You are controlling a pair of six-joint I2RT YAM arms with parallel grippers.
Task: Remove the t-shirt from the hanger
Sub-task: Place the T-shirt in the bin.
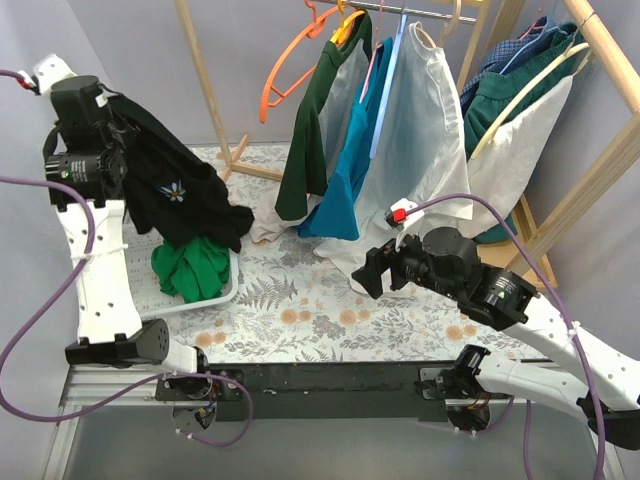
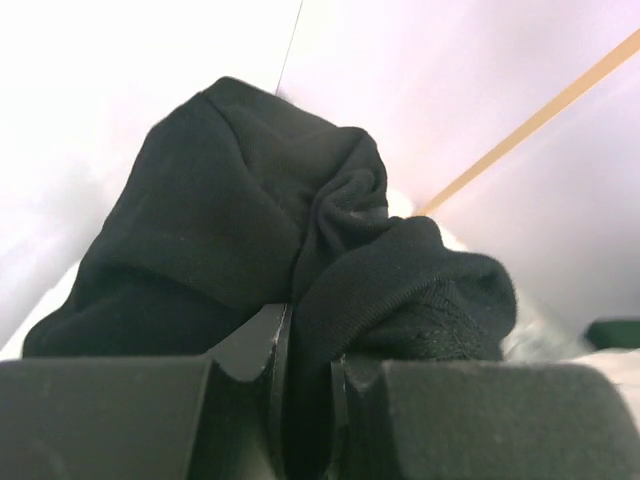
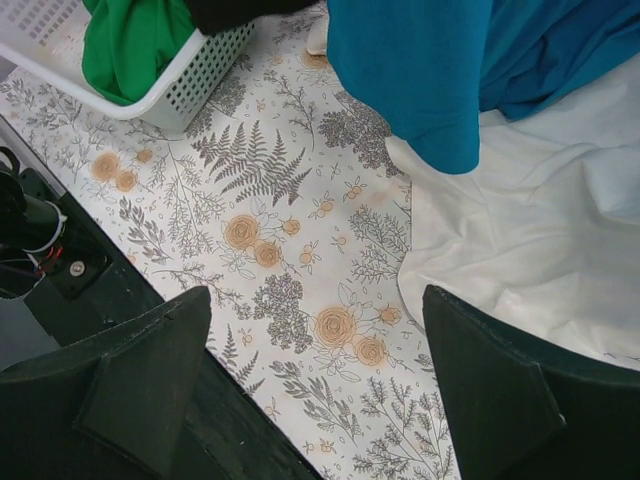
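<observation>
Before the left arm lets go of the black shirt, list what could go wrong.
1. The left gripper is shut on a bunched fold of the black t-shirt, which hangs spread out above the white basket; dropped here, part may drape over the rim.
2. The open right gripper hovers low beside the white shirt, whose hem lies on the table; a forward move could snag it and tug the rack.

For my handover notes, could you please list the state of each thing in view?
left gripper: shut on black t-shirt, raised
black t-shirt: dangling above basket
right gripper: open, empty
green garment: crumpled in basket
orange hanger: bare, hung up
white shirt: hung up, hem on table
</observation>
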